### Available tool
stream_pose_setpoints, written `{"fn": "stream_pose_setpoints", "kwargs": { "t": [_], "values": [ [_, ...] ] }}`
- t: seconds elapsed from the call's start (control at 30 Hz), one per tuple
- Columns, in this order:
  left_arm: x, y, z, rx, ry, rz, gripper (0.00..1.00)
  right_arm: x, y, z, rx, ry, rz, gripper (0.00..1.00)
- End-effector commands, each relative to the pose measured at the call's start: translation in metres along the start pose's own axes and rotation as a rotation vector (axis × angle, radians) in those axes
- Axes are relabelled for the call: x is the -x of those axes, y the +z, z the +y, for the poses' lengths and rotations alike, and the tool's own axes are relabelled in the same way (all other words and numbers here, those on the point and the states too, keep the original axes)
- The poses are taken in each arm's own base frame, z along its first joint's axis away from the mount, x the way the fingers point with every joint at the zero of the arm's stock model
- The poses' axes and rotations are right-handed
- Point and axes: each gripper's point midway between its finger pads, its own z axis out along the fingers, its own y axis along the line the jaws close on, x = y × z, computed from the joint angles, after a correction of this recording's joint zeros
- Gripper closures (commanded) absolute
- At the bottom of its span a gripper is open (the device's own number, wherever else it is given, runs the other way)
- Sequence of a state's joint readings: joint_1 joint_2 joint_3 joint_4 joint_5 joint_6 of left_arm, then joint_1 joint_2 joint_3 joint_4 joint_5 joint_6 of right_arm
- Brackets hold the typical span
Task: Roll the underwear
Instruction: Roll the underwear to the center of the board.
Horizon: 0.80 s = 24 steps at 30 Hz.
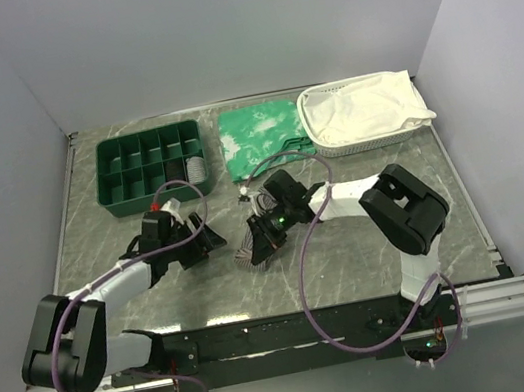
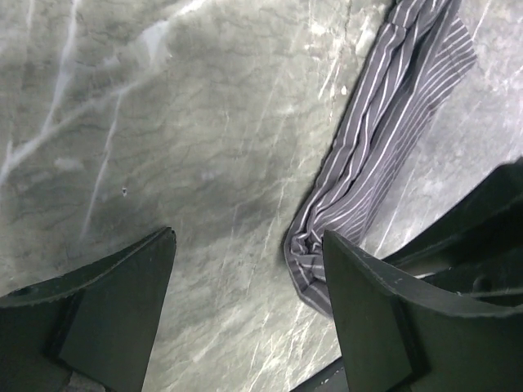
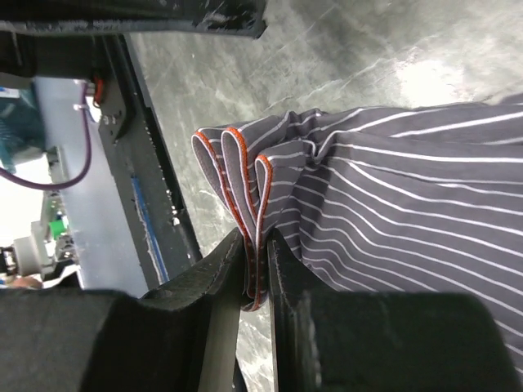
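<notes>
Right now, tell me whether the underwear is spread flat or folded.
Folded, loosely: the underwear stacks orange-trimmed edges in layers, pinched by the right hand.

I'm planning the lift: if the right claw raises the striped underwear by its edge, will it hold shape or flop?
Probably flops: the underwear gathers in loose pleats where the right claw pinches it. Likely light, being thin layered fabric. Its tail could drag across the table.

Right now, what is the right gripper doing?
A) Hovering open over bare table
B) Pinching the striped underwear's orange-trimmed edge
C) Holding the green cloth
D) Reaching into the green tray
B: in the right wrist view, the right gripper is closed on the orange-trimmed folds of the underwear.
</notes>
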<state>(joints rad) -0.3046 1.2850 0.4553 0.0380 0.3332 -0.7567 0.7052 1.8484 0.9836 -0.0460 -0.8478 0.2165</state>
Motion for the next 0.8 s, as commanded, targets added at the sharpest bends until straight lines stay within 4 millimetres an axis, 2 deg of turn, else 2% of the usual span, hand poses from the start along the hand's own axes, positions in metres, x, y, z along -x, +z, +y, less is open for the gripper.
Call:
{"fn": "stream_pose_setpoints", "kwargs": {
  "t": [0.0,0.2,0.53,0.77],
  "values": [
    [0.001,-0.004,-0.012,-0.078,0.025,-0.014,0.21,0.014,-0.002,0.002,0.075,0.018,-0.025,0.78],
    [-0.009,-0.008,-0.023,-0.187,0.047,-0.021,0.21,0.021,-0.005,-0.018,0.094,0.083,-0.053,0.79],
    [-0.019,-0.012,-0.039,-0.323,0.125,-0.051,0.22,0.026,-0.001,-0.038,0.059,0.112,-0.051,0.78],
    [-0.031,-0.004,-0.040,-0.372,0.169,-0.035,0.25,0.023,-0.001,-0.048,0.040,0.129,-0.046,0.77]
  ]
}}
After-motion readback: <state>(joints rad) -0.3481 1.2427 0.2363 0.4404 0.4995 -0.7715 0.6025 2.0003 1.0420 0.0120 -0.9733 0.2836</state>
